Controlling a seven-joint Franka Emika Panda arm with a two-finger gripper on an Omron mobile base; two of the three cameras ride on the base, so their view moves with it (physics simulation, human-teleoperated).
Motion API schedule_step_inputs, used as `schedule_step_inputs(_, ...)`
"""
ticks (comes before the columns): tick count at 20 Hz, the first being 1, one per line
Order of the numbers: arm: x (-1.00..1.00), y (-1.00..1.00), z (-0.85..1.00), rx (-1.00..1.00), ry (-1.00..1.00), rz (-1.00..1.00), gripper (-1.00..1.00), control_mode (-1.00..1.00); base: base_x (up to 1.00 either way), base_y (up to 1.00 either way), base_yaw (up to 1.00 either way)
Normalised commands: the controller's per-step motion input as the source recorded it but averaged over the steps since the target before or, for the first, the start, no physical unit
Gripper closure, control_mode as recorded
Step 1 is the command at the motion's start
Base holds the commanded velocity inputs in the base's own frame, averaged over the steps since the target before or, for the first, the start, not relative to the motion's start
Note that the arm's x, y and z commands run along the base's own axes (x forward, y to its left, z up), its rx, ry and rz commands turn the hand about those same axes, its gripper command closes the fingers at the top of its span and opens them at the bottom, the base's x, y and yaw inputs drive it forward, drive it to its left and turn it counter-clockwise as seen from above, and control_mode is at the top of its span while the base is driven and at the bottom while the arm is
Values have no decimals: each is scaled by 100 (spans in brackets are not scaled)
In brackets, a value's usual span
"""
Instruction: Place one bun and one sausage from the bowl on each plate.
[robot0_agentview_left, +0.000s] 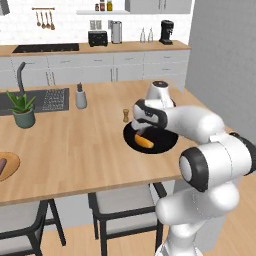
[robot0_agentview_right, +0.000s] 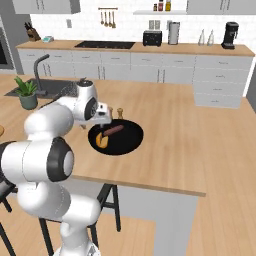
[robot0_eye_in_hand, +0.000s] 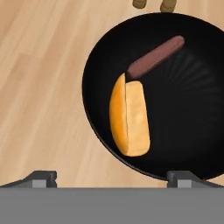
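Claw (robot0_eye_in_hand: 112, 178) spread wide, empty, hovering over bowl (robot0_eye_in_hand: 192, 109) on tabletop (robot0_eye_in_hand: 39, 87). Bun (robot0_eye_in_hand: 129, 116) just ahead betw fingertips; sausage (robot0_eye_in_hand: 156, 57) beyond, touching bun end.

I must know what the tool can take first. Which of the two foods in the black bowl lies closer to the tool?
The bun: the split orange-yellow one by the bowl's near rim, just ahead of the open tool. The dark brown sausage lies beyond it.

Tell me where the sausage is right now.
The sausage lies in the black bowl on the wooden island counter, one end touching the bun. In the hand view it sits beyond the bun.
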Motion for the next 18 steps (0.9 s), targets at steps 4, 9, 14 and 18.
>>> schedule_step_inputs(4, 45, 0, -66, 0, 16, 0, -100, -100, 0, 0, 0)
schedule_step_inputs(9, 3, 0, -66, 0, 21, -1, -100, -100, 0, 0, 0)
schedule_step_inputs(14, 35, 0, -26, -1, 10, 0, -100, -100, 0, 0, 0)
schedule_step_inputs(18, 34, 0, -30, -1, 6, 0, -100, -100, 0, 0, 0)
